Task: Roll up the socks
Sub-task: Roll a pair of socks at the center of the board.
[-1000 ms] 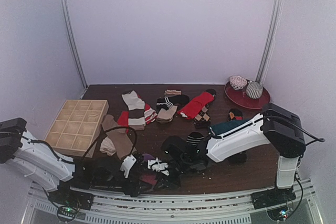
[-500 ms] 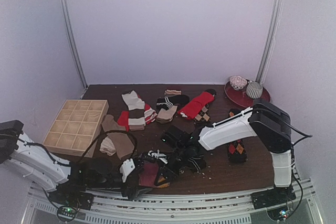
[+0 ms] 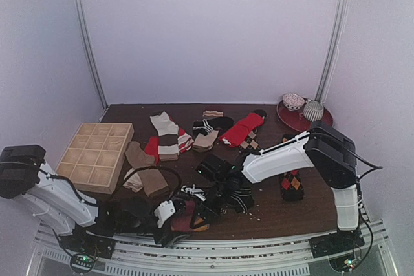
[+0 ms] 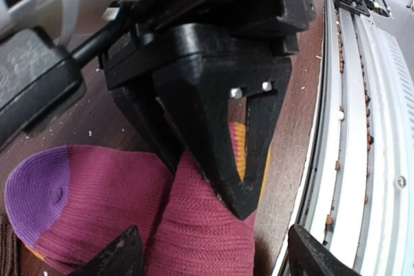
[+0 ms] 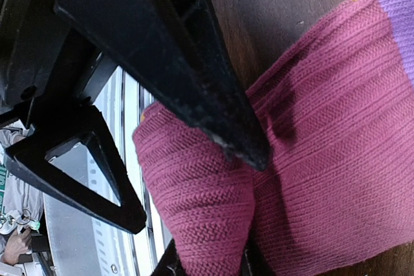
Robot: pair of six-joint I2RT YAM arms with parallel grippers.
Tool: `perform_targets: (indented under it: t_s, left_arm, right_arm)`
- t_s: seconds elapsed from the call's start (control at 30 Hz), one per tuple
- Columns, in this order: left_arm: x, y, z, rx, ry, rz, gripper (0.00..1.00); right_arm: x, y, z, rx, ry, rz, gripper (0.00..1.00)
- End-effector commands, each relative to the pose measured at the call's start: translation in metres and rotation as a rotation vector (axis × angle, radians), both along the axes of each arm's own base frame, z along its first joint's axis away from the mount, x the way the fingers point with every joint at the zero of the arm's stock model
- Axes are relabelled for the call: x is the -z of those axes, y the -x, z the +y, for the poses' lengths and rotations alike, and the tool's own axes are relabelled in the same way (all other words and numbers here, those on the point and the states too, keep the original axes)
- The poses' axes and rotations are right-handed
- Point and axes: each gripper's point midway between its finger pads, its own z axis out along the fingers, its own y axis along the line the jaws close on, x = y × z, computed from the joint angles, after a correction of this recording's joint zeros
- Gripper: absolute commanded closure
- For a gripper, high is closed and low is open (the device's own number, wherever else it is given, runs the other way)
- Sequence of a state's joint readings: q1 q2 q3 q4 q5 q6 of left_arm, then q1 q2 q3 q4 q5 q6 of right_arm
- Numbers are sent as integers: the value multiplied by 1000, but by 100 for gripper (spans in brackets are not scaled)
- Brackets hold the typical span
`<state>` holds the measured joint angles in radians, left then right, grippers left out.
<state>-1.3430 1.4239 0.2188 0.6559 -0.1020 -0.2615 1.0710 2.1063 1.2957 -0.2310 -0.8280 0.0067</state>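
A magenta-purple sock (image 3: 185,216) with a purple heel and an orange toe lies at the near table edge, its end folded over. My right gripper (image 3: 199,202) is shut on that fold (image 5: 200,205), and its own fingers barely show at the bottom edge of the right wrist view (image 5: 210,266). My left gripper (image 4: 217,253) is open, with its fingertips on either side of the fold (image 4: 207,224), and it sits low over the sock (image 3: 174,214). More socks lie behind: black-and-white striped (image 3: 238,190), argyle (image 3: 291,183), red (image 3: 243,128), tan (image 3: 146,174) and cream-striped (image 3: 167,135).
A wooden box (image 3: 96,153) with several compartments stands at the left. A red plate (image 3: 321,125) with two rolled balls is at the back right. A metal rail (image 3: 246,251) runs along the near edge, right beside the sock (image 4: 349,127).
My right arm has swung left and pulled in, uncovering the argyle sock. The magenta sock now shows folded between the two grippers. My left gripper has shifted right towards it.
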Motion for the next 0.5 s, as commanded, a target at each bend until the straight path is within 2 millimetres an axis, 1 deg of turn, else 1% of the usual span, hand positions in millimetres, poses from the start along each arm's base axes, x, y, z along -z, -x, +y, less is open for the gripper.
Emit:
perform_targets:
  t_s: [0.0,0.1,0.27,0.37,0.47]
  left_arm:
    - [2,1,10,-33,28,21,26]
    - [6,-1,13,-46,13,21,31]
    - [13,-3,11,-56,-10,30,34]
    - [8,-3,8,-52,11,25,36]
    - [-4,-3,7,-51,62,12,36]
  right_arm:
    - [82,9,-73,44,383,12,82]
    - [82,8,-73,45,384,11,82]
    - [83,8,-73,46,385,10,83]
    - [84,8,-74,49,390,11,83]
    - [85,8,-74,50,392,11,82]
